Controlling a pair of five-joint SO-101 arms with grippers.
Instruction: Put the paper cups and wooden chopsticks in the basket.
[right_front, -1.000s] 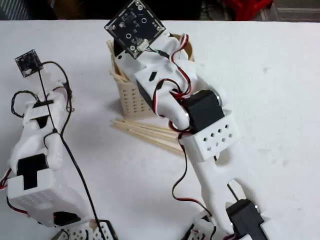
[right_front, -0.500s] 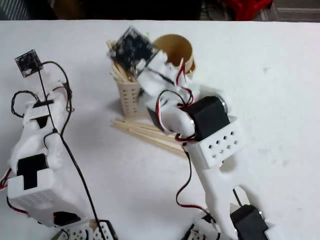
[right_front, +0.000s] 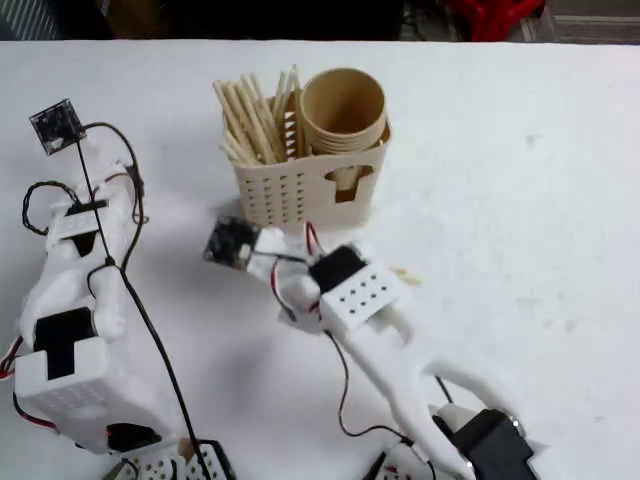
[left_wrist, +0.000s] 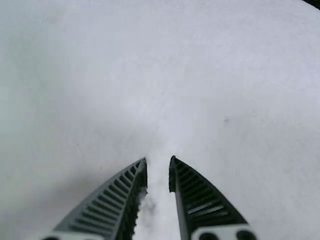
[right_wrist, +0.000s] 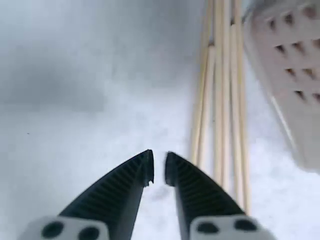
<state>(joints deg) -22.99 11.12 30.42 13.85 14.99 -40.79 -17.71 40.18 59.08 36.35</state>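
Observation:
A white perforated basket (right_front: 290, 190) stands at the back of the table, holding a bundle of wooden chopsticks (right_front: 252, 120) and stacked paper cups (right_front: 343, 100). My right arm (right_front: 345, 290) lies low on the table just in front of it. My right gripper (right_wrist: 159, 167) is shut with nothing in it, hovering close over the table beside several loose chopsticks (right_wrist: 220, 115) that lie along the basket wall (right_wrist: 290, 75). One chopstick tip (right_front: 405, 275) pokes out from under the arm. My left gripper (left_wrist: 157, 161) is shut over bare table at the left.
The left arm (right_front: 70, 300) rests along the table's left side with its cable (right_front: 150, 330) trailing toward the front edge. White table (right_front: 520, 200) stretches to the right of the basket.
My right arm pulled back from above the basket and dropped down to the table in front of it, now covering the loose chopsticks. The left arm stayed still.

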